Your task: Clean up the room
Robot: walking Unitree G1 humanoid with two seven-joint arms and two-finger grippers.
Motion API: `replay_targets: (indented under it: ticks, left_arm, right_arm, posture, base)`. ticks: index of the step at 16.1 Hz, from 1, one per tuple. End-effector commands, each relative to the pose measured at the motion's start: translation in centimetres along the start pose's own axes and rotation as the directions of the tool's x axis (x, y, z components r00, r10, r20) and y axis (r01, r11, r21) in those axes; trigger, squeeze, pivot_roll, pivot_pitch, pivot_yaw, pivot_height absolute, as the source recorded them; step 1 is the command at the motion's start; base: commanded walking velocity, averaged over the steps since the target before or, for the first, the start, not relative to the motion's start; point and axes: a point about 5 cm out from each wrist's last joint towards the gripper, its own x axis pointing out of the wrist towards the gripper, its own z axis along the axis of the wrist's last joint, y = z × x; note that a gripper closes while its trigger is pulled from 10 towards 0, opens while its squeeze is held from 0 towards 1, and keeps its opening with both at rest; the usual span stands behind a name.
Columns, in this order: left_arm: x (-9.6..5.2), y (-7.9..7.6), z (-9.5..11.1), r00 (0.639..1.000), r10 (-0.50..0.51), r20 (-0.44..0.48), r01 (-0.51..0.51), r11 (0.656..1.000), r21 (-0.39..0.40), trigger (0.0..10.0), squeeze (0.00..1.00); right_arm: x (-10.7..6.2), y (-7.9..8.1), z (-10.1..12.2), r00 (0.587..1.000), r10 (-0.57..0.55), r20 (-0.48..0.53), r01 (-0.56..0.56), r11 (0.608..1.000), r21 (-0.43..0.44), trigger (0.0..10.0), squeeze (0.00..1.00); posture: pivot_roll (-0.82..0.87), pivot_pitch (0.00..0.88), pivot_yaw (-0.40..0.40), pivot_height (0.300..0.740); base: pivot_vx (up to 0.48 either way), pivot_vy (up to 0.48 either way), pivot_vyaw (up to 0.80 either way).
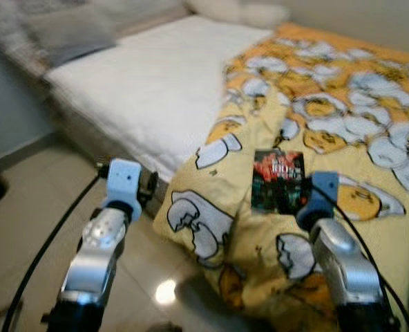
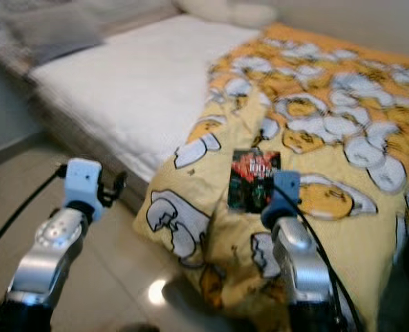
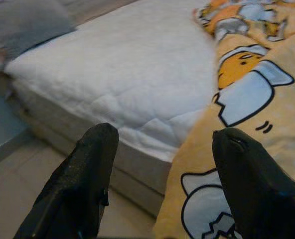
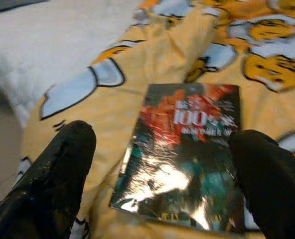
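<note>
A glossy dark book [image 1: 279,181] with red and white cover print lies flat on the yellow egg-patterned duvet [image 1: 343,124], near the duvet's hanging edge. My right gripper [image 4: 162,164] is open just short of the book [image 4: 185,149], one black finger on each side of its near end, not touching it. My left gripper [image 3: 162,164] is open with nothing between its fingers, held over the floor by the side of the bed, facing the white mattress [image 3: 122,74] and the duvet's edge [image 3: 252,99].
The duvet [image 2: 191,228] drapes off the bed corner down to the shiny tiled floor [image 1: 25,235]. A grey pillow [image 1: 66,31] and a white pillow [image 1: 239,10] lie at the bed's far end. Black cables [image 1: 52,242] trail from my arms.
</note>
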Motion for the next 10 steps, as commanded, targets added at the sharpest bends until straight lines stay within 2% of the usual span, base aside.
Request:
replay_targets:
  ticks: [1,2,3,5,8,10]
  left_arm:
    - [-0.07,0.44,-0.16,1.0,0.012,-0.01,-0.012,1.0,0.006,10.0,0.3]
    - [-0.08,0.45,-0.16,1.0,0.011,-0.009,-0.011,1.0,0.006,10.0,0.3]
    - [-0.1,0.45,-0.09,1.0,0.009,-0.001,-0.009,1.0,0.008,10.0,0.29]
    - [-0.16,0.37,-0.4,1.0,0.008,-0.021,-0.008,1.0,-0.017,10.0,0.27]
    - [-0.28,-0.23,-0.37,0.999,-0.041,-0.001,0.041,0.999,0.014,10.0,0.29]
    - [-0.32,-0.34,-0.42,0.999,-0.044,0.009,0.044,0.998,0.04,10.0,0.3]
  right_arm:
    - [0.15,0.76,0.37,1.0,0.03,0.008,-0.031,1.0,0.003,10.0,0.0]
    - [0.13,0.88,0.3,0.999,0.037,0.006,-0.037,0.999,0.004,10.0,0.0]
    - [0.08,0.9,0.23,1.0,0.028,0.006,-0.028,0.999,0.022,10.0,0.0]
    - [0.04,0.92,0.04,1.0,0.027,-0.007,-0.027,0.999,0.03,10.0,0.0]
    - [0.05,0.9,-0.01,1.0,0.027,-0.013,-0.027,1.0,0.016,10.0,0.0]
    - [0.04,0.98,-0.29,0.999,0.036,-0.027,-0.035,0.998,0.048,10.0,0.0]
  posture:
    - [0.04,0.0,0.044,0.74]
    - [0.04,0.0,0.044,0.74]
    - [0.04,0.0,0.044,0.74]
    - [0.04,0.0,0.044,0.74]
    - [0.04,0.0,0.044,0.74]
    - [0.04,0.0,0.043,0.74]
  base:
    - [0.0,-0.439,0.8]
    - [0.0,-0.442,0.8]
    - [0.0,-0.341,0.0]
    - [0.0,0.0,0.0]
    - [0.0,0.0,0.0]
    - [0.0,0.0,0.0]
